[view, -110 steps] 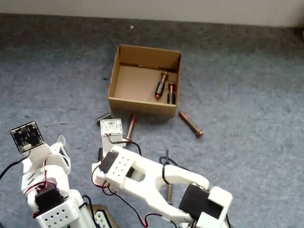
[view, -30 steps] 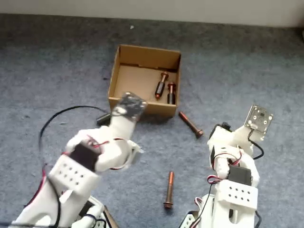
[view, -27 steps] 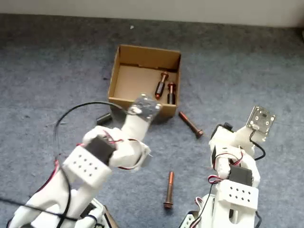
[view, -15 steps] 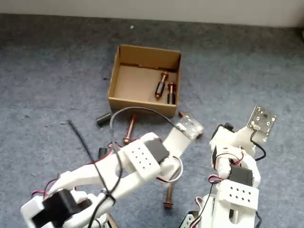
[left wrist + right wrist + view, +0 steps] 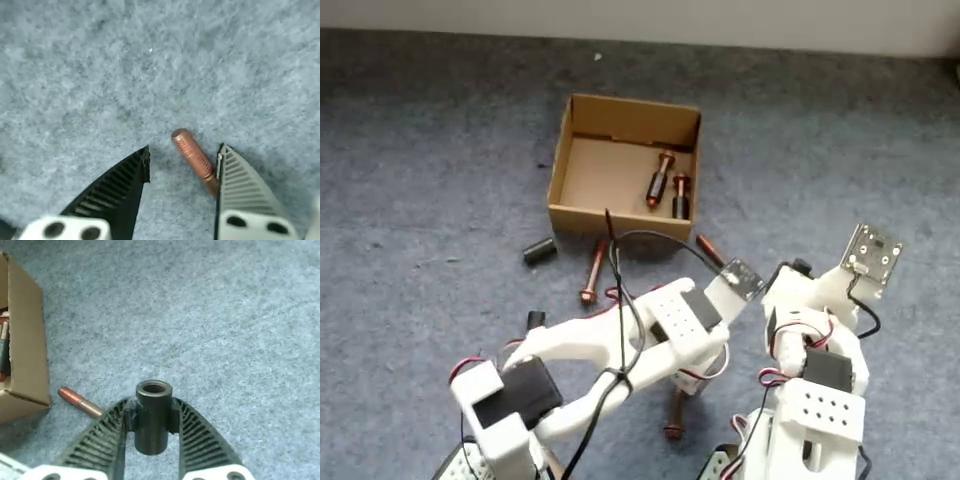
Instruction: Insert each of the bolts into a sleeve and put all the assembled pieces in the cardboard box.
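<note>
The left gripper (image 5: pixel 183 149) is spread wide just above the grey worktop (image 5: pixel 100 65), holding nothing. The threaded end of a bolt (image 5: pixel 194 158) lies between its fingers. The bolt sits off-centre, slanting close against the pale finger (image 5: pixel 240 185) and apart from the dark finger (image 5: pixel 120 190). Its far end passes out of sight behind the pale finger, so I cannot tell whether they touch. In the high view this same bolt (image 5: pixel 708 248) lies on the worktop well in front of the cardboard box (image 5: pixel 620 222), near the arm bases, with its upper end covered by the left arm's wrist.

The right gripper (image 5: pixel 153 405) is closed on a black sleeve (image 5: pixel 152 427), held upright between the ribbed fingers with its open bore facing the camera. It hangs above bare worktop, well apart from the box.

Inside the box, two assembled pieces (image 5: pixel 658 180) lie side by side near the right wall. In front of the box's near wall a second bolt (image 5: pixel 593 270) lies on the worktop. A loose sleeve (image 5: pixel 539 250) is near it, off the box's near left corner. A third bolt (image 5: pixel 675 415) lies just off the box's near right corner, partly hidden under the left arm.
</note>
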